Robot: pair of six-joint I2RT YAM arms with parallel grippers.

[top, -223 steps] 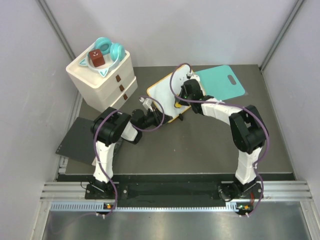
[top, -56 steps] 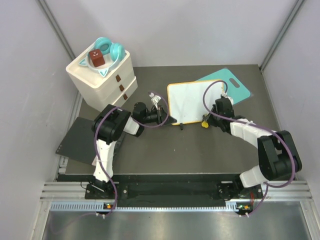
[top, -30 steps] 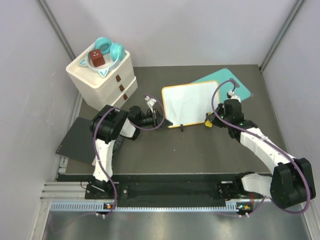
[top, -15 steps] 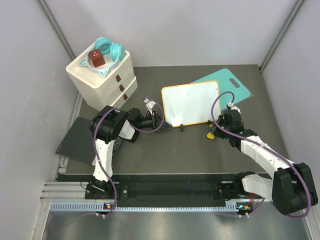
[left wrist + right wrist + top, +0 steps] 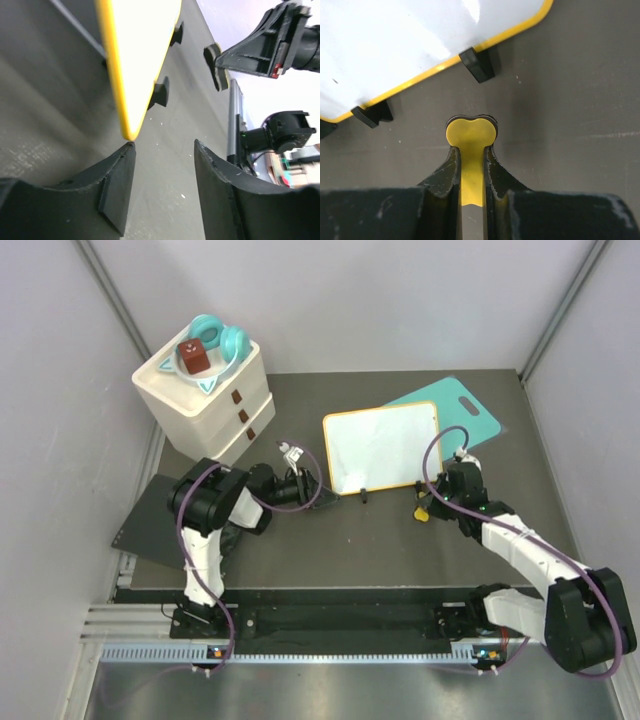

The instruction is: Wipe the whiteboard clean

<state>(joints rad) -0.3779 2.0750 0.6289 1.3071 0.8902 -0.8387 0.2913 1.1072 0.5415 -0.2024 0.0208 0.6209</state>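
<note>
Backing off since a moment earlier, the left gripper stood half-open and empty at the yellow corner of the whiteboard. The right gripper pinched a yellow eraser just off its near edge. The whiteboard lay mid-table, face blank.

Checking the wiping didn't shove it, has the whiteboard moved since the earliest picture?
Yes. The whiteboard has shifted right, away from the white drawer unit, and lies less skewed.
</note>
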